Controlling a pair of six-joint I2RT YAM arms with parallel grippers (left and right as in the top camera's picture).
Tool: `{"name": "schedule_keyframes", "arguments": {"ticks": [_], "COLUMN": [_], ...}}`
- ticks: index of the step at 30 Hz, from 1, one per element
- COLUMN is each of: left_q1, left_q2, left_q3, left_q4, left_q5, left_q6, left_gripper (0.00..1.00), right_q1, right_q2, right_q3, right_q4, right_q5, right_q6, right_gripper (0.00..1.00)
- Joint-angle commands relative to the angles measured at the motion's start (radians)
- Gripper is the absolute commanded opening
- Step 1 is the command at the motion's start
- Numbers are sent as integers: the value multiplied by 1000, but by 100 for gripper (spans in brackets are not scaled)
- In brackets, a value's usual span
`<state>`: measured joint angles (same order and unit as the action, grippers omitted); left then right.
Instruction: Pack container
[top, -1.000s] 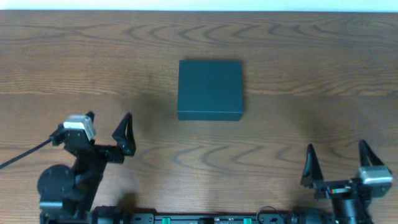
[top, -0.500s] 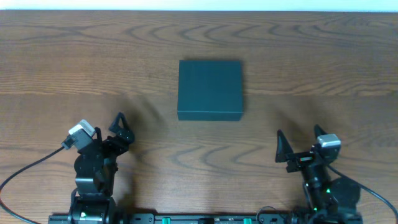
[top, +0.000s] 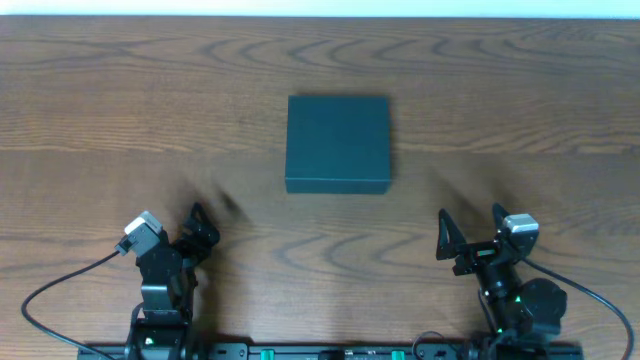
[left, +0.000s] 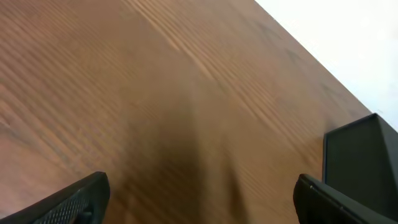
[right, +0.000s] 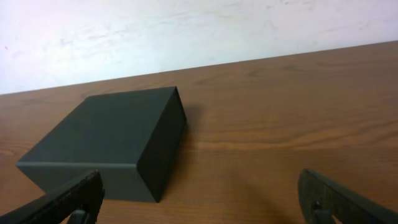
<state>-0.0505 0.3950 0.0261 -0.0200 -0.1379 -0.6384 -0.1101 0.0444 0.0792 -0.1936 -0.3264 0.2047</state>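
Top-down view first: the container (top: 338, 143) is a dark teal box sitting flat on the wooden table (top: 520, 90), about dead centre left to right and a bit toward the far edge. The lid is down, so all you see is a plain flat top. Both arms are tucked in at the near edge, well apart from the box. The left gripper (top: 175, 222) is at the near left, tilted so you only really see one black finger clearly from up here. The right gripper (top: 470, 225) is at the near right with its two fingers spread wide, nothing between them.

Left wrist cam: the left gripper (left: 202, 180) has its jaws wide apart and empty, just bare wood grain between them. A corner of the container (left: 364, 162) pokes in at the right edge, just above the right-hand finger.

Right wrist cam: the right gripper (right: 200, 177) is spread wide too, holding nothing. The container (right: 112, 137) sits ahead and off to the left, closed, one corner facing the camera, with a white wall (right: 186, 31) behind the table.
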Motion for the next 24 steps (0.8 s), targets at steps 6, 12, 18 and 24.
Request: {"name": "schedule_keyframes", "arguments": {"ticks": [6, 12, 18, 24], "left_q1": [0, 0, -2, -2], "left_q2": [0, -1, -119, -320], "left_q3": [-21, -21, -21, -21], "left_q4": [-43, -42, -42, -42], "left_q5": [-15, -15, -14, -14], "left_q6": [40, 40, 40, 40], "left_gripper": [95, 95, 95, 95], "right_q1": [-7, -7, 10, 76], "right_q2": [-5, -5, -40, -40], "right_q3": [-14, -14, -14, -15], "right_q4": [-7, -7, -4, -4], "right_q5": [-14, -14, -14, -14], "right_q6": [26, 26, 26, 26], "right_gripper": [99, 99, 99, 99]}}
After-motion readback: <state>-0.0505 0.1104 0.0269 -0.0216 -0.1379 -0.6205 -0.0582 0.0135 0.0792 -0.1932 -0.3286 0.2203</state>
